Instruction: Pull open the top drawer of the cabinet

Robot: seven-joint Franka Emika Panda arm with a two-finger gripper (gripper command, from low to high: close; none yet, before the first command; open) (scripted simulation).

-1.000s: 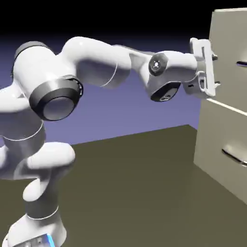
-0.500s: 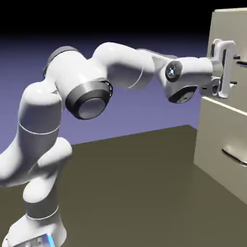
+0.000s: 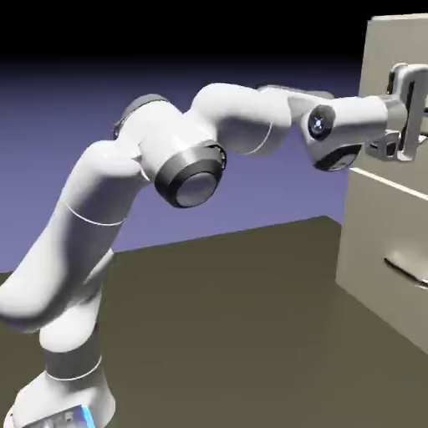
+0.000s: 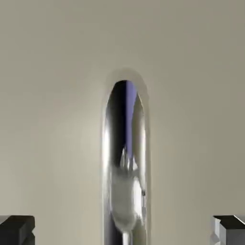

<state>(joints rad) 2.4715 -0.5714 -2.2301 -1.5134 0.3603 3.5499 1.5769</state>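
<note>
The beige cabinet stands at the exterior view's right edge. My gripper is up against the front of its top drawer, partly cut off by the picture's edge. In the hand view the top drawer's panel fills the picture and its slim silver handle runs down the middle. Both grey fingertips show at the bottom corners, wide apart, one on either side of the handle. The gripper is open and grips nothing.
The lower drawer's own handle shows below my hand. The brown table stretches between the robot's base and the cabinet. My elbow hangs over the table's left half.
The arm has stretched out to the right and carried the hand up to the top drawer's front. The jaws have stayed open.
</note>
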